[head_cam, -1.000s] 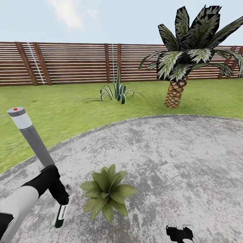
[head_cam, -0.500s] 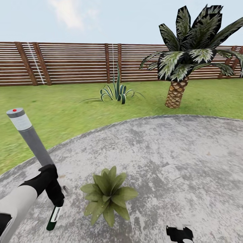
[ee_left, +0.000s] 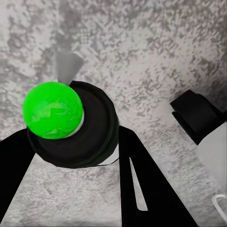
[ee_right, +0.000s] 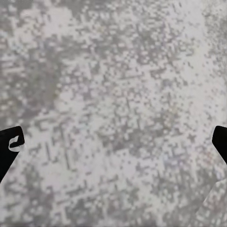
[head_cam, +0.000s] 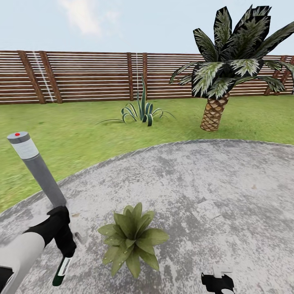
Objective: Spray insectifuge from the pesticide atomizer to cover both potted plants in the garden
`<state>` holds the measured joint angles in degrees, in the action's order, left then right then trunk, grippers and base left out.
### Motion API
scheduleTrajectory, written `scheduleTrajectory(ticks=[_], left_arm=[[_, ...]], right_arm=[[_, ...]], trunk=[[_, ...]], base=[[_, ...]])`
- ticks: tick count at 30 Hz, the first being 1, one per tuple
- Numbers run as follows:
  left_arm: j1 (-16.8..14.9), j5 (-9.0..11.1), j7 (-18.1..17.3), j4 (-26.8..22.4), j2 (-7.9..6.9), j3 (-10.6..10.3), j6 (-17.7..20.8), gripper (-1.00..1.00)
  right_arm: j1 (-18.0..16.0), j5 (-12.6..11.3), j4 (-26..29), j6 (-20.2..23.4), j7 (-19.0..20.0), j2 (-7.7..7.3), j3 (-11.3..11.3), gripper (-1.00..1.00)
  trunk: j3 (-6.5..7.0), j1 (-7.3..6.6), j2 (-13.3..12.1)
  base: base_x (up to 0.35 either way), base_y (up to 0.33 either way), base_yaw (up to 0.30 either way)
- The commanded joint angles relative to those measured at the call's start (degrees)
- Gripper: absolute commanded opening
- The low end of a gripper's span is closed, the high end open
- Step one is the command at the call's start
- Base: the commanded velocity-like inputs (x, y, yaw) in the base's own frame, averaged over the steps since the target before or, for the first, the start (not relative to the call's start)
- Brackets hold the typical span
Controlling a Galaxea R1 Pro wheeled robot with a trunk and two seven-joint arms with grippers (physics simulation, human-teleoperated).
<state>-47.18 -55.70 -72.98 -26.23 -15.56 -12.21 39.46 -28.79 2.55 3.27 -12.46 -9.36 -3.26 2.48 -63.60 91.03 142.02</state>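
Note:
My left gripper (head_cam: 65,251) is shut on the pesticide atomizer (head_cam: 60,272), a slim dark-green bottle with a white label that hangs down from the fingers over the stone patio. In the left wrist view the atomizer (ee_left: 92,130) is seen end-on between the two black fingers (ee_left: 142,189), with a bright green blob on its end. One potted plant (head_cam: 132,239), a rosette of broad green leaves, stands on the patio just right of the bottle. The second potted plant is out of view. My right gripper (head_cam: 216,282) hovers low at the front right, open over bare stone.
A grey bollard lamp (head_cam: 36,167) with a red dot leans just behind my left hand. Beyond the patio edge (head_cam: 122,155) lie lawn, a spiky agave (head_cam: 141,111), a big palm (head_cam: 216,110) and the wooden fence (head_cam: 81,77). A black-and-white part (ee_left: 201,120) shows beside the bottle.
My left arm has drawn the atomizer down and to the left, farther from the potted plant. The view has shifted slightly. The right gripper has stayed put.

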Motion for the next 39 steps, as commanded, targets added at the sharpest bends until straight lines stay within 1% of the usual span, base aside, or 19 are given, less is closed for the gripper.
scheduleTrajectory(ticks=[1,4,5,6,8,10,14,18,21,23,25,26,27,30,31,33,35,39], left_arm=[[0.28,-0.08,-0.29,-0.26,0.05,-0.09,0.57,-1.00],[-0.10,-0.03,-0.57,-2.93,0.66,-0.08,0.90,-1.00],[-0.14,-0.01,-0.67,-4.12,0.77,-0.08,0.98,-1.00],[-0.21,0.02,-0.82,-6.48,0.89,-0.06,1.16,-1.00],[-0.30,-0.01,-0.88,-8.41,0.95,-0.07,1.33,-1.00],[-0.29,-0.12,-0.86,-8.82,0.86,-0.14,1.37,-1.00],[0.21,-0.41,-0.66,-8.82,-0.08,-0.03,1.19,-1.00],[0.82,-0.46,-0.35,-8.37,-1.48,-0.01,1.01,-1.00],[1.66,-0.46,-0.33,-8.26,-1.62,-0.11,0.91,-1.00],[3.60,-0.33,-0.26,-8.34,-0.98,-0.25,0.89,-1.00],[4.47,-0.31,-0.24,-8.43,0.23,-0.24,0.93,-1.00],[4.77,-0.34,-0.24,-8.46,1.08,-0.18,0.95,-1.00],[4.88,-0.30,-0.24,-8.47,1.42,-0.13,0.95,-1.00],[5.03,-0.06,-0.23,-8.38,1.57,0.14,0.96,-1.00],[5.17,0.04,-0.23,-8.36,1.48,0.94,1.02,-1.00],[5.23,0.06,-0.23,-8.72,1.68,1.79,1.04,-1.00],[5.24,0.06,-0.23,-8.84,1.82,2.03,1.05,-1.00],[5.25,0.03,-0.23,-8.93,1.97,2.22,1.05,-1.00]], right_arm=[[-0.03,0.28,-0.06,-0.20,-0.09,0.01,0.25,1.00],[-0.03,0.30,-0.10,-0.17,-0.10,0.01,0.25,1.00],[-0.03,0.32,-0.11,-0.16,-0.08,0.01,0.25,1.00],[-0.03,0.30,-0.10,-0.17,-0.11,0.01,0.25,1.00],[-0.03,0.32,-0.10,-0.16,-0.13,0.01,0.25,1.00],[-0.03,0.32,-0.08,-0.16,-0.12,0.01,0.25,1.00],[-0.03,0.33,-0.09,-0.16,-0.11,0.01,0.25,1.00],[-0.03,0.35,-0.07,-0.19,-0.09,0.00,0.25,1.00],[-0.03,0.33,-0.06,-0.20,-0.13,0.01,0.25,1.00],[-0.03,0.34,-0.10,-0.20,-0.13,0.01,0.25,1.00],[-0.03,0.35,-0.09,-0.20,-0.13,0.01,0.25,1.00],[-0.03,0.35,-0.10,-0.20,-0.13,0.01,0.25,1.00],[-0.03,0.35,-0.09,-0.20,-0.13,0.01,0.25,1.00],[-0.03,0.33,-0.06,-0.19,-0.13,0.01,0.25,1.00],[-0.03,0.28,-0.03,-0.20,-0.13,0.01,0.25,1.00],[-0.03,0.26,-0.02,-0.20,-0.10,0.07,0.25,1.00],[-0.03,0.26,-0.02,-0.20,-0.12,0.08,0.25,1.00],[-0.03,0.26,-0.02,-0.20,-0.13,0.09,0.25,1.00]], trunk=[[-0.05,-0.01,0.02],[-0.05,-0.01,0.02],[-0.05,-0.01,0.02],[-0.05,-0.01,0.02],[-0.05,-0.01,0.02],[-0.05,-0.01,0.02],[-0.05,-0.01,0.02],[-0.05,-0.01,0.02],[-0.05,-0.01,0.02],[-0.05,-0.01,0.02],[-0.05,-0.01,0.02],[-0.05,-0.01,0.02],[-0.05,-0.01,0.02],[-0.05,-0.01,0.02],[-0.05,-0.01,0.02],[-0.05,-0.01,0.02],[-0.05,-0.01,0.02],[-0.05,-0.01,0.02]], base=[[0.000,0.000,0.000],[0.000,0.000,0.000],[0.000,0.000,0.000],[0.000,0.000,0.000],[0.000,0.000,0.000],[0.000,0.000,0.000],[0.000,0.000,0.000],[0.000,0.000,0.000],[0.000,0.000,0.000],[0.000,0.000,0.000],[0.000,0.000,0.000],[0.000,0.000,0.000],[0.000,0.000,0.000],[0.000,0.000,0.000],[0.000,-0.054,0.000],[-0.008,-0.181,0.000],[-0.084,-0.227,0.026],[-0.232,-0.197,0.236]])
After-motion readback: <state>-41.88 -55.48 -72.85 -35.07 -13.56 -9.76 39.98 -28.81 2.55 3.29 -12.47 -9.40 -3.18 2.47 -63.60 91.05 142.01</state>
